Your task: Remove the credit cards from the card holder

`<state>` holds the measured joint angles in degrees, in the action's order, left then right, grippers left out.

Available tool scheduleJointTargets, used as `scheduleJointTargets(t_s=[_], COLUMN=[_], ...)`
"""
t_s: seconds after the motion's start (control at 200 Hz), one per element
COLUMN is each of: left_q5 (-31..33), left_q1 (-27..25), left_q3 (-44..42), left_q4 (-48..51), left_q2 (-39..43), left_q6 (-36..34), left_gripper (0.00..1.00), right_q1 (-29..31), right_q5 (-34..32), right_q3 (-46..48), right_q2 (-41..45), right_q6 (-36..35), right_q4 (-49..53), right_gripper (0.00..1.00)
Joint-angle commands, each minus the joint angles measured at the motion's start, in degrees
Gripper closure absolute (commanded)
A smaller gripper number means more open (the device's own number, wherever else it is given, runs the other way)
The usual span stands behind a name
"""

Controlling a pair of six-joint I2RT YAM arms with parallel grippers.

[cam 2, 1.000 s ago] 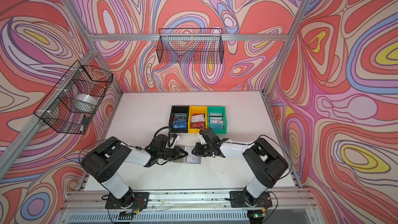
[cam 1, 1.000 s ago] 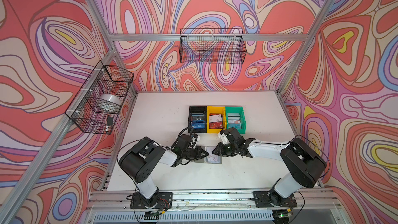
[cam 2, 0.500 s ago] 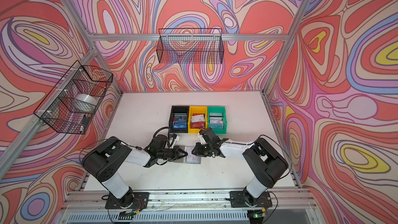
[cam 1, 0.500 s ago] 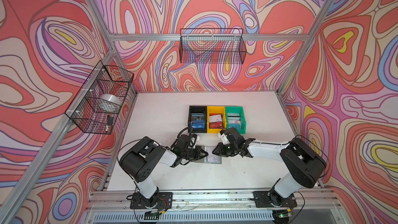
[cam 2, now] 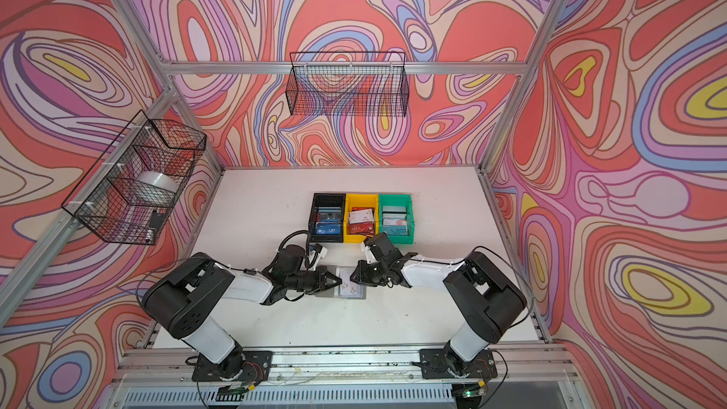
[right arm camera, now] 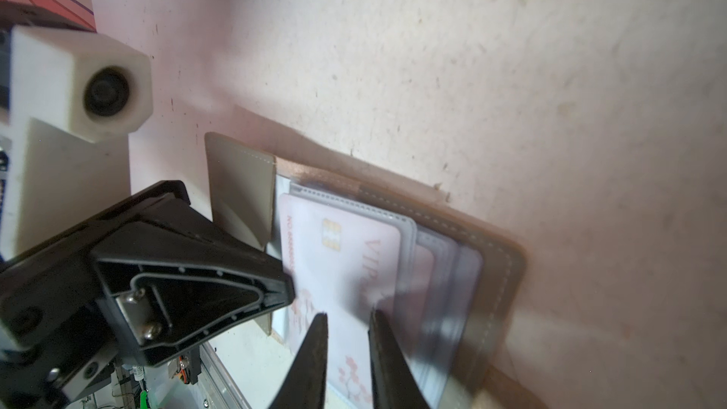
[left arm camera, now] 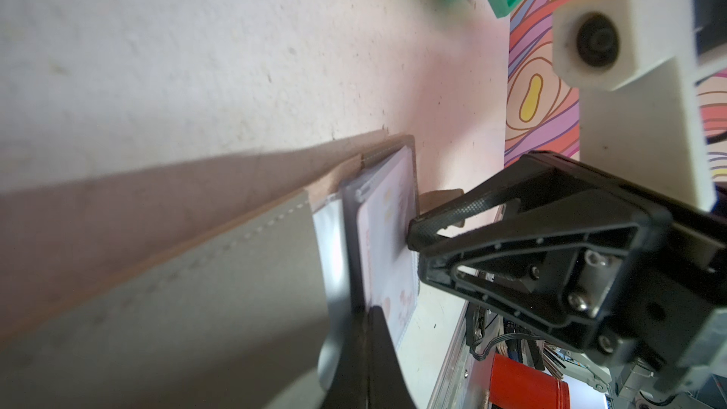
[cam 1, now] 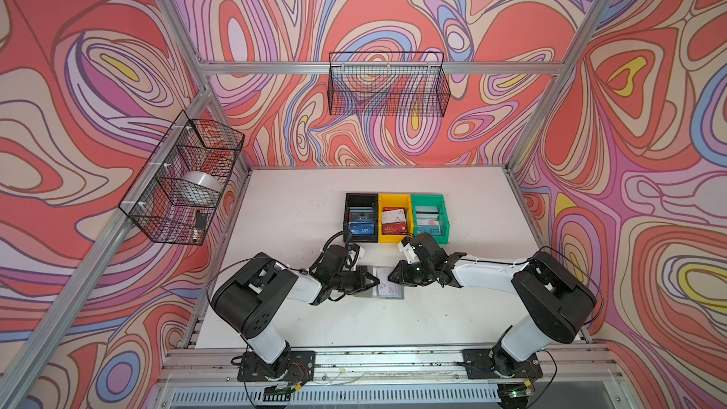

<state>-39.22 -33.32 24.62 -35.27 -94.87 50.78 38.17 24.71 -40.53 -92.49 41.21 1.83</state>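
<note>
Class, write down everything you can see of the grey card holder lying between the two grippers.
The card holder lies open on the white table. Its grey, leather-like cover has stitched edges; clear plastic sleeves fan out inside, the top one holding a white credit card with red marks. The shut left gripper and the right gripper both touch the sleeves.

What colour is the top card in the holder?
White with red print; the credit card shows best in the right wrist view.
</note>
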Motion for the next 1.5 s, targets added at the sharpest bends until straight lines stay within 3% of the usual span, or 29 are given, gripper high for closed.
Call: scheduleJointTargets(t_s=[0.0,0.331,0.641,1.227,1.492], left_q5=[0.66,-1.07,-3.38,-3.42,-3.93], left_q1=[0.76,1.58,2.28,3.44,3.43], left_q3=[0.68,0.33,-1.98,-2.40,-2.89], left_q4=[2.58,-1.20,-12.39,-4.57,-10.00], left_q2=[1.44,0.49,-2.68,1.71,-1.89], left_q6=[-1.21,0.57,5.55,1.64,4.07], left_gripper=[1.00,1.00,1.00,0.95,0.87], right_q1=[-0.12,-0.21,-0.20,-0.21,-0.21], right_q5=[-1.59,-1.68,-1.51,-1.68,-1.59], right_q3=[0.58,0.72,0.74,1.15,1.25], right_q2=[-0.31,-0.55,-1.11,-0.94,-0.94], right_q6=[-0.26,-0.34,-0.32,-0.16,0.08], right_q4=[1.86,1.91,1.70,1.60,1.21], right_gripper=[0.77,0.77,0.77,0.77,0.77])
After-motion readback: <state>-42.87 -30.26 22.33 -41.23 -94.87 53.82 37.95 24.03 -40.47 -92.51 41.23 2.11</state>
